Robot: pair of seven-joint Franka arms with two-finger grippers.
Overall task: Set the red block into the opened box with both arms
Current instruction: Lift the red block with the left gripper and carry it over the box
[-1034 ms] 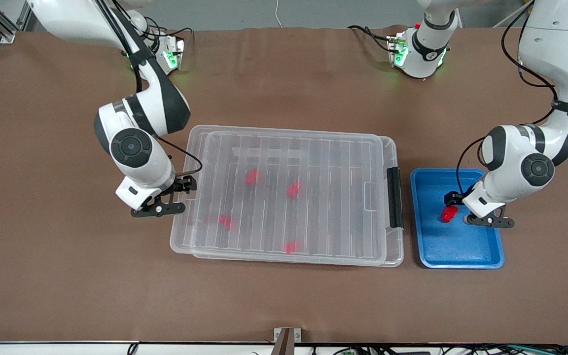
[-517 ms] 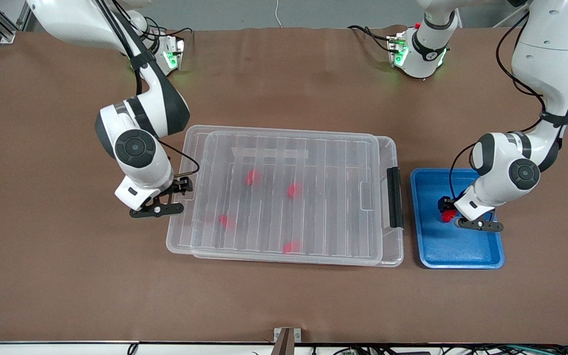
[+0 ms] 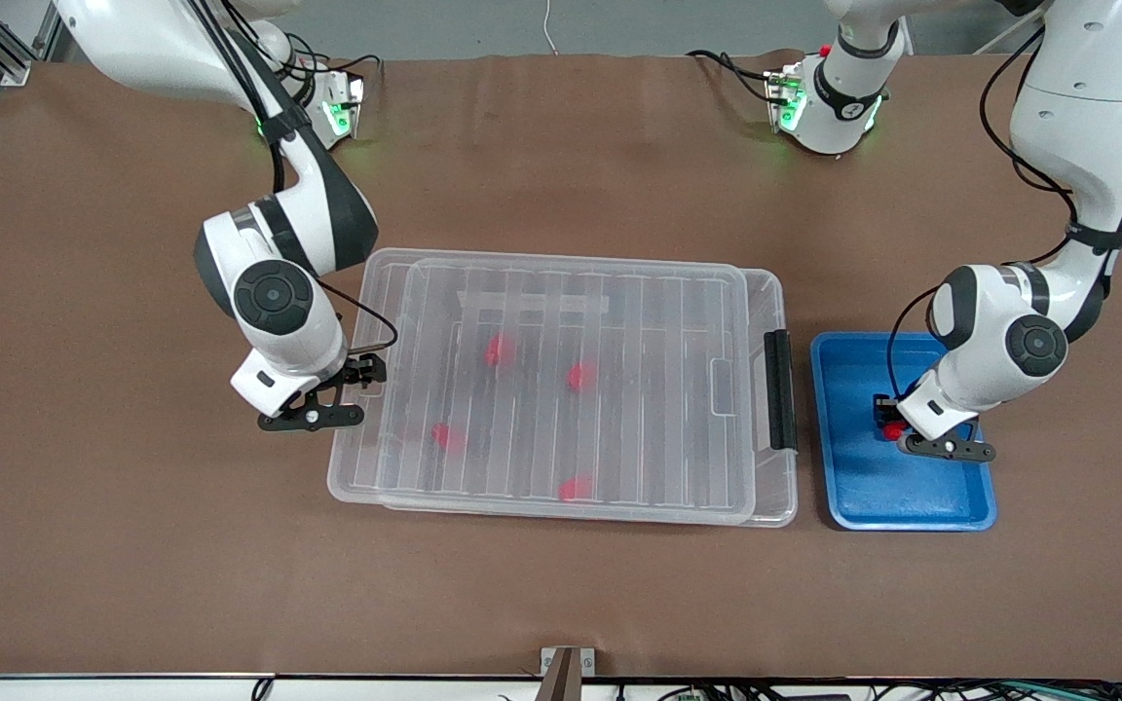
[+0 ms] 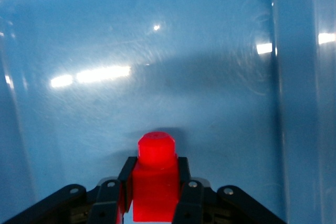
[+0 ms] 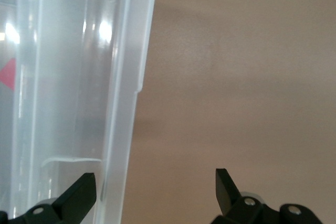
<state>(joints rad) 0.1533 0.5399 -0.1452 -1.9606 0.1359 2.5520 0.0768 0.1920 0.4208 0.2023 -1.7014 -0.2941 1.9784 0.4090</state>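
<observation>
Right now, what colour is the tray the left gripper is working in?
Blue. The tray shows best in the front view, beside the clear box.

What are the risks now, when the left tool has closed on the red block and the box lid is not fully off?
1. The lid covers most of the box, so the red block has no clear way in.
2. The right tool is open with the lid's edge between its fingers; a poor grip may drag the box.
3. The left tool sits low in the blue tray and may catch it when lifting.
</observation>
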